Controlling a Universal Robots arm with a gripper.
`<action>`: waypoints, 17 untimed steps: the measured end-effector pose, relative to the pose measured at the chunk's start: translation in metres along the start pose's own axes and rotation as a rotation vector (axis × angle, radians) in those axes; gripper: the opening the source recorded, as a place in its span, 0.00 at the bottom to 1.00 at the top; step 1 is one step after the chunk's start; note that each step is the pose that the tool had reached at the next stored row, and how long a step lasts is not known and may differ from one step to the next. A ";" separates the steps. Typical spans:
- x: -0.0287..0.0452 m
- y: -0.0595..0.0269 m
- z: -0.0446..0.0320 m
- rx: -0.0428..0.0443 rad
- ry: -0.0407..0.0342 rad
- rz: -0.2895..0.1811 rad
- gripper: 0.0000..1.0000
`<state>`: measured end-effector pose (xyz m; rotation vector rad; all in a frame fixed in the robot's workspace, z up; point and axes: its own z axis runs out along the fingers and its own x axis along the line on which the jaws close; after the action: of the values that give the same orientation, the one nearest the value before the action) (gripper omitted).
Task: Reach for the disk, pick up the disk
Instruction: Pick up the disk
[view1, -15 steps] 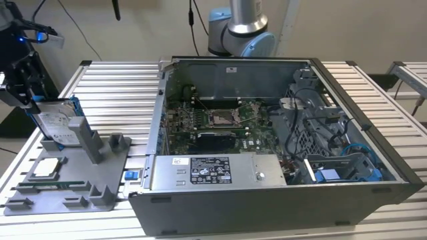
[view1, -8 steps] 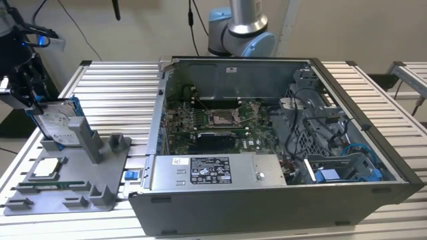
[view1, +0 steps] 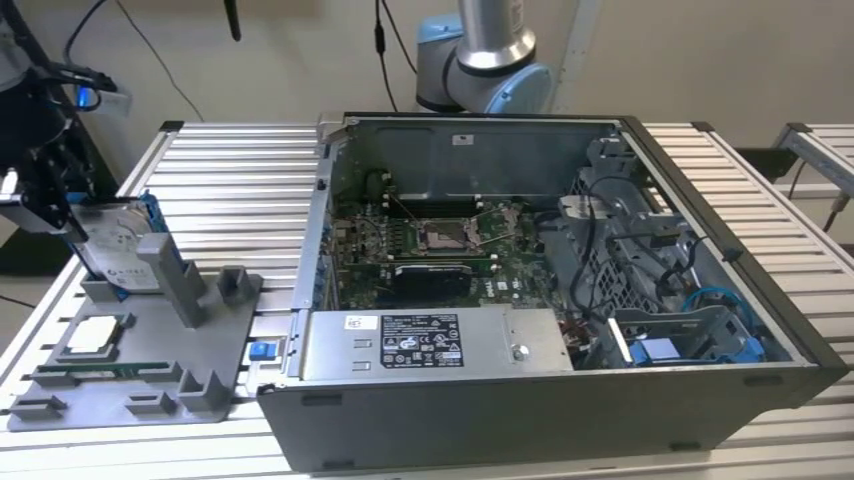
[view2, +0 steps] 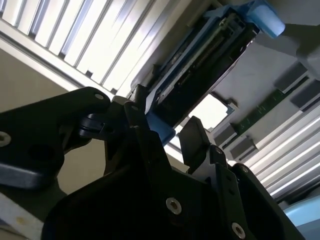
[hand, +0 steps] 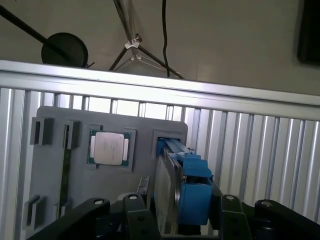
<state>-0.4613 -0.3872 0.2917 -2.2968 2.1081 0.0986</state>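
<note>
At the exterior view's left, the gripper (view1: 70, 222) stands at the disk (view1: 120, 245), which is on edge in the tray (view1: 154, 340). Fingers (hand: 139, 220) straddle it, spread, not yet clamped. Step judged: end of reach. The grasp calls for even closure.

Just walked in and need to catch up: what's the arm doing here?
The arm's gripper is down over the disk, which stands on edge in a slot of the grey holder tray beside the open computer case. The disk is seated in its slot, not yet lifted.
</note>
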 end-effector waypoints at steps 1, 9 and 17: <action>0.0002 0.0000 0.0019 0.0003 -0.0021 0.000 1.00; 0.0009 -0.0004 0.0124 0.0034 -0.0378 -0.001 1.00; 0.0015 -0.0005 0.0212 0.0047 -0.0593 -0.002 1.00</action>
<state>-0.4614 -0.3873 0.2704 -2.2637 2.0759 0.1595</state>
